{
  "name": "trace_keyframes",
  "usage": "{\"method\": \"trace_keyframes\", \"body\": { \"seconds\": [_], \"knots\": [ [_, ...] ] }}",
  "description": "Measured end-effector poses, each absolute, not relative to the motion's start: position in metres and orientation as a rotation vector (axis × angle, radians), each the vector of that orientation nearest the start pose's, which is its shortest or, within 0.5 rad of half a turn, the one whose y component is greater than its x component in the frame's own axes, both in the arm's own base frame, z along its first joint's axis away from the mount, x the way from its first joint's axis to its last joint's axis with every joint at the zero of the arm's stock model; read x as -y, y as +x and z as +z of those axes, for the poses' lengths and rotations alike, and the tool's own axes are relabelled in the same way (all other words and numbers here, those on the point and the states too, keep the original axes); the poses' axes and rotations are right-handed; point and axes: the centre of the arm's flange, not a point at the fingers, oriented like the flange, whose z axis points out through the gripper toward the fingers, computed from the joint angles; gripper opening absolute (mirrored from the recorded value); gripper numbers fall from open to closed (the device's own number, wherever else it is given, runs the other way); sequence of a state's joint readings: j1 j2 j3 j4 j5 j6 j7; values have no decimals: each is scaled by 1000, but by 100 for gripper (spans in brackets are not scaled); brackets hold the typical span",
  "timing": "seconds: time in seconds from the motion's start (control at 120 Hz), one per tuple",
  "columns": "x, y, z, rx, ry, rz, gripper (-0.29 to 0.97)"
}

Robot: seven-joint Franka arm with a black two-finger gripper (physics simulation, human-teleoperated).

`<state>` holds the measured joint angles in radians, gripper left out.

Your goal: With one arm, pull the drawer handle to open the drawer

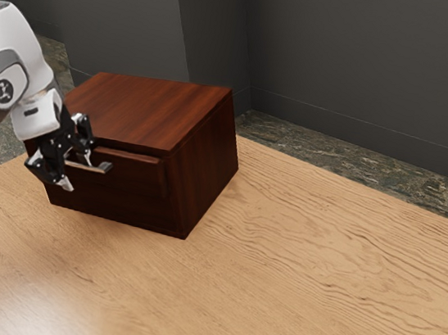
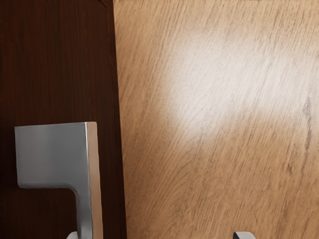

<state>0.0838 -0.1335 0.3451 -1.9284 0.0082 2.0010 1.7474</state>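
Note:
A dark wooden drawer box (image 1: pixel 161 114) stands on the table. Its drawer front (image 1: pixel 128 175) faces the exterior view's lower left and carries a silver handle (image 1: pixel 97 167). My black gripper (image 1: pixel 80 167) is at that handle, with one finger above the bar and one below it. In the wrist view the handle (image 2: pixel 57 154) lies over the dark drawer front (image 2: pixel 55 64), right beside one fingertip (image 2: pixel 73 235). The other fingertip (image 2: pixel 243 235) stands far off over the table, so the gripper (image 2: pixel 158 235) is open around the handle. I cannot tell whether the drawer is out at all.
The light wooden table (image 1: pixel 292 276) stretches wide toward the exterior view's right and front. A dark wall (image 1: pixel 363 54) and a mottled stone floor strip (image 1: pixel 373 166) lie behind the table.

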Motion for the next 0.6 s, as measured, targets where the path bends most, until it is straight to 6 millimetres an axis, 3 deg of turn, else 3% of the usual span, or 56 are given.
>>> {"method": "trace_keyframes", "body": {
  "seconds": [0.6],
  "knots": [
    [-224,441,565,-1797,-2349,-203,31]
  ]
}}
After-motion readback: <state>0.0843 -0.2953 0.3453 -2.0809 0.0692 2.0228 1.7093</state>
